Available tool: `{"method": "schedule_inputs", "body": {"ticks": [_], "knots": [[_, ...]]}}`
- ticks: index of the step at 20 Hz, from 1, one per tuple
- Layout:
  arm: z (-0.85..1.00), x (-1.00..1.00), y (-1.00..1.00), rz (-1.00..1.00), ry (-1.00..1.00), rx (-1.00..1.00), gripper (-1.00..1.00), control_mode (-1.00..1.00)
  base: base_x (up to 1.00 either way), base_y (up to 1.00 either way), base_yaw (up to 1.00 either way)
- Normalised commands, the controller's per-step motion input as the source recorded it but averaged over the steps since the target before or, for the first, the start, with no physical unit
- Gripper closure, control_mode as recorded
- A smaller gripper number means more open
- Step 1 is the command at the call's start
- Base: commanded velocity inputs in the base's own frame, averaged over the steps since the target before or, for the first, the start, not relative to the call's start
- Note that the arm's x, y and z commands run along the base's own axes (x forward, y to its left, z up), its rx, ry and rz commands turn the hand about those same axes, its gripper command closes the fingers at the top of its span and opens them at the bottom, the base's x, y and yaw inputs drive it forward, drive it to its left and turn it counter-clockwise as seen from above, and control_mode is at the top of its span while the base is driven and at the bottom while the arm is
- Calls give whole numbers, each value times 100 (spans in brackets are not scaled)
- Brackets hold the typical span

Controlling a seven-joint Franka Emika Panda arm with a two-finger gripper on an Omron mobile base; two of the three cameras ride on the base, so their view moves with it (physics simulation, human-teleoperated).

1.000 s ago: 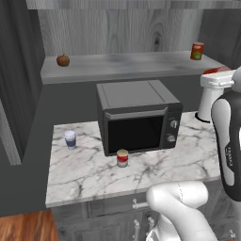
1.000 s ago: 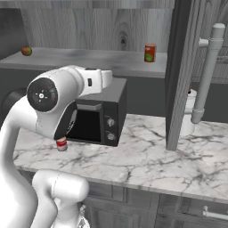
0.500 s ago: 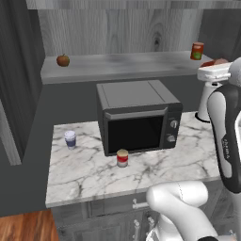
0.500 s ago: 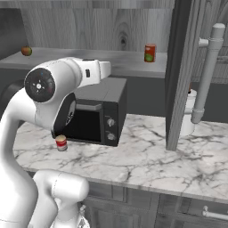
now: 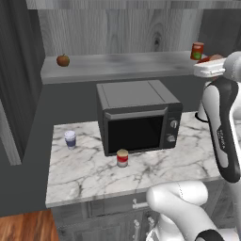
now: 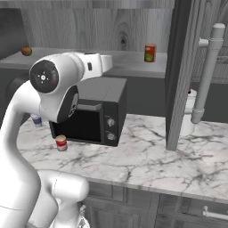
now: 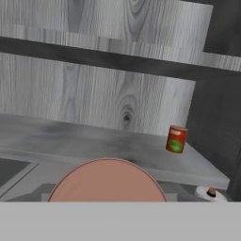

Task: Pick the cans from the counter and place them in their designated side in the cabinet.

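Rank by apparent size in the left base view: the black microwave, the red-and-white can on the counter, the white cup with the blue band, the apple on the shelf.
1. Black microwave.
2-3. Red-and-white can and white cup with blue band: look alike.
4. Apple, though farther from the camera.

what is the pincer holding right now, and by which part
Seemingly a tan-topped can, close against the pincer; the hold itself is hidden, so its place cannot be told.

I see an orange-red can [image 7: 176, 139] with a green patch standing upright on the grey cabinet shelf [image 7: 70, 136], and a tan round top [image 7: 107, 181] close below.
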Motion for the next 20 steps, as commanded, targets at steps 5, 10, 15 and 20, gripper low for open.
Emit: {"method": "schedule_inputs", "body": {"ticks": [5,10,15,20], "knots": [[4,20,0,0,0,-3,100,-100,0,0,0],[6,17,0,-1,2,-1,100,-100,0,0,0],[3,15,0,-1,3,0,100,-100,0,0,0],[0,10,-6,-1,2,0,100,-100,0,0,0]]}}
